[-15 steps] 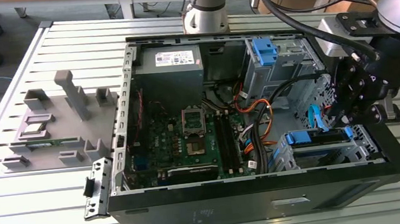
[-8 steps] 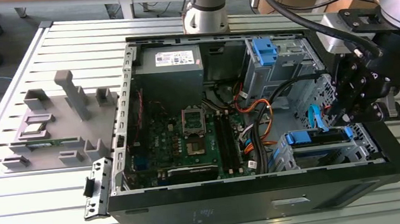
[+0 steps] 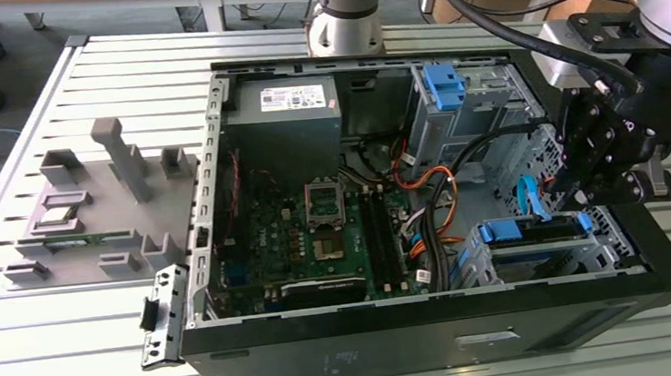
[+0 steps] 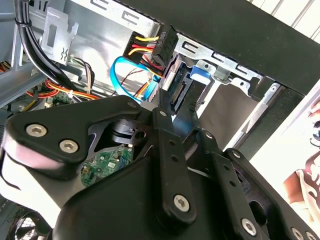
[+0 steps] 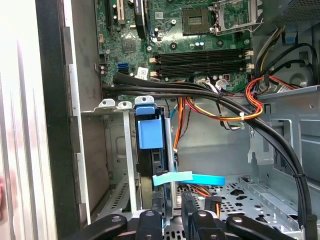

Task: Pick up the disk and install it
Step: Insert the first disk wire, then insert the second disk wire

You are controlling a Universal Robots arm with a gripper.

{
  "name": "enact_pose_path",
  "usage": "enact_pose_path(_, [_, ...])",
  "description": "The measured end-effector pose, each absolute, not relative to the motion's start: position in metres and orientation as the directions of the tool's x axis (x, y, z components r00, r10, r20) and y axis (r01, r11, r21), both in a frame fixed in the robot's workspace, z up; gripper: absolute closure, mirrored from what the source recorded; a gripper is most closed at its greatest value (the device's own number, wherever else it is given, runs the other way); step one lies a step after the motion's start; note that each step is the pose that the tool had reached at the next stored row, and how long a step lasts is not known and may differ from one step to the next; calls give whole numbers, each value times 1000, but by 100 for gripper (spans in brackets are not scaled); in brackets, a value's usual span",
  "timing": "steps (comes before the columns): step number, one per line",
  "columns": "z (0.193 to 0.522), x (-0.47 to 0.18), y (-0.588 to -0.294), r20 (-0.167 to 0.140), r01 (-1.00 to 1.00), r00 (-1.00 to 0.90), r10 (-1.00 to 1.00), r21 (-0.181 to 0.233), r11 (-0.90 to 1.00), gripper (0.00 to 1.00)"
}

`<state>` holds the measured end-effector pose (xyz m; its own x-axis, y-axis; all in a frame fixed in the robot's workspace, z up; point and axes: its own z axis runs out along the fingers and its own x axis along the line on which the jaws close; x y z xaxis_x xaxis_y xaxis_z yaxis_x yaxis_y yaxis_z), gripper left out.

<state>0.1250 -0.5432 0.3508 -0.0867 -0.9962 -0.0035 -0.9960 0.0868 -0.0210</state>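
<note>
First wrist view | disk [image 5: 150, 165] upright in drive cage [image 5: 117, 150] | hand [image 5: 172, 220] part open above it

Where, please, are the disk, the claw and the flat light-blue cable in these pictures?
disk [image 5: 150, 134]: first wrist view, on its blue rail's front face.
claw [image 5: 172, 216]: first wrist view, midway between its fingertips.
flat light-blue cable [image 5: 192, 178]: first wrist view, on its flat middle stretch.

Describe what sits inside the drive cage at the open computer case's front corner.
A disk with blue rails stands in the cage, a blue cable at its end. The gripper hangs above. The cage walls cover the disk's lower part.
</note>
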Motion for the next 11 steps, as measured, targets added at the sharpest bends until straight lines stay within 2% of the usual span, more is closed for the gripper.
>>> enact_pose_path(11, [353, 125, -543, -4, -996, -87, -996, -21, 87, 70])
